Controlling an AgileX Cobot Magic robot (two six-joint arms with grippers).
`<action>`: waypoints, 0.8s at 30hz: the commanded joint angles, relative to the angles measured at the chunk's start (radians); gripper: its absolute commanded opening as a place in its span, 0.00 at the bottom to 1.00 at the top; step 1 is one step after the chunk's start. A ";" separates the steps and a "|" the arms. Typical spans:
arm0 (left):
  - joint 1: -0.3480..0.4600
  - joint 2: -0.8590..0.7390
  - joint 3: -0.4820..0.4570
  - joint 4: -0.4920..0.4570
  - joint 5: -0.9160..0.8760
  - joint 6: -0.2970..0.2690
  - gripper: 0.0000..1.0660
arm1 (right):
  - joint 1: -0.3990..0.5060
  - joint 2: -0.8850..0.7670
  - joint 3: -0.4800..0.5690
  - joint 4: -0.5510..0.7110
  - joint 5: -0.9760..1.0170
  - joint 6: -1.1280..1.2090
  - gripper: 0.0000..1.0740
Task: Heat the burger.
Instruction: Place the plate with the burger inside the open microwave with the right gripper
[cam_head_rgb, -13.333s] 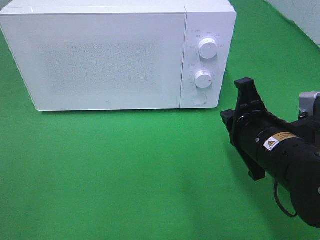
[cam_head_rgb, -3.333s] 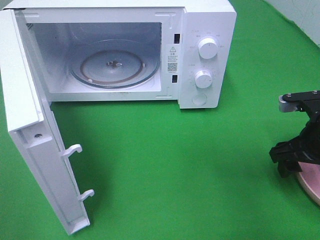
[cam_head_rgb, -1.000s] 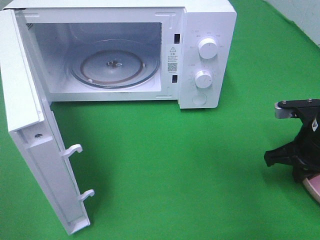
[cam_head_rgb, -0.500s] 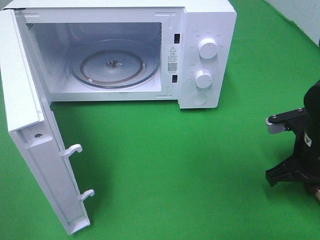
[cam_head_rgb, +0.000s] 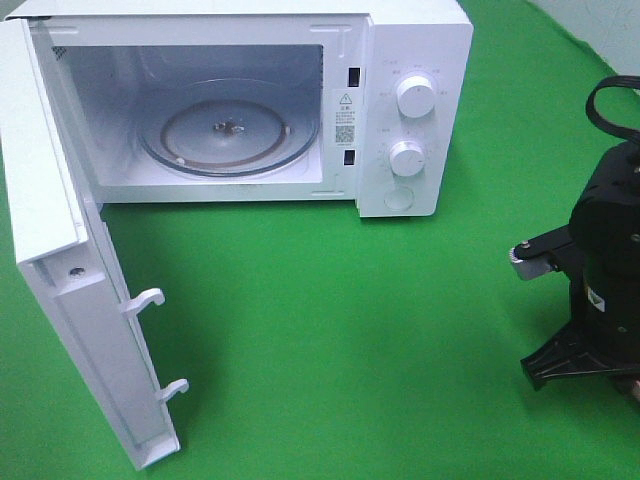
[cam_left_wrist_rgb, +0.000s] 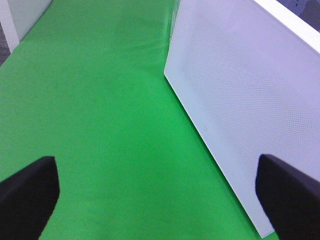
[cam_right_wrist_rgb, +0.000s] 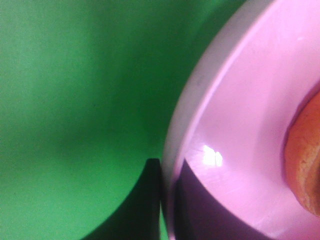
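Observation:
The burger (cam_right_wrist_rgb: 306, 155) shows only as an orange-brown bun edge, lying on the round pink plate (cam_right_wrist_rgb: 240, 125) in the right wrist view. My right gripper (cam_right_wrist_rgb: 170, 202) has one dark finger (cam_right_wrist_rgb: 145, 205) outside the plate's rim and the other (cam_right_wrist_rgb: 197, 207) on its inner side, closed on the rim. In the high view the right gripper (cam_head_rgb: 582, 365) points down at the far right edge, hiding plate and burger. The white microwave (cam_head_rgb: 415, 60) stands open with its glass turntable (cam_head_rgb: 228, 130) bare. My left gripper (cam_left_wrist_rgb: 160, 200) is open and empty beside the microwave door (cam_left_wrist_rgb: 240, 110).
The microwave door (cam_head_rgb: 70, 300) swings out to the front left, with two latch hooks (cam_head_rgb: 148, 298) sticking out. Two knobs (cam_head_rgb: 414, 96) and a button are on the right panel. Green cloth (cam_head_rgb: 330, 330) covers the table between the microwave and the right arm.
The right arm has shifted left and lower over the plate. The pink plate edge seen a second ago in the high view is now hidden behind the arm. The microwave is unchanged.

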 joint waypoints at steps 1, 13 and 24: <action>-0.001 -0.001 -0.001 -0.003 -0.007 -0.005 0.94 | 0.019 -0.007 0.011 -0.055 0.064 0.024 0.00; -0.001 -0.001 -0.001 -0.003 -0.007 -0.005 0.94 | 0.136 -0.066 0.037 -0.061 0.146 0.040 0.00; -0.001 -0.001 -0.001 -0.003 -0.007 -0.005 0.94 | 0.196 -0.181 0.088 -0.053 0.182 0.038 0.00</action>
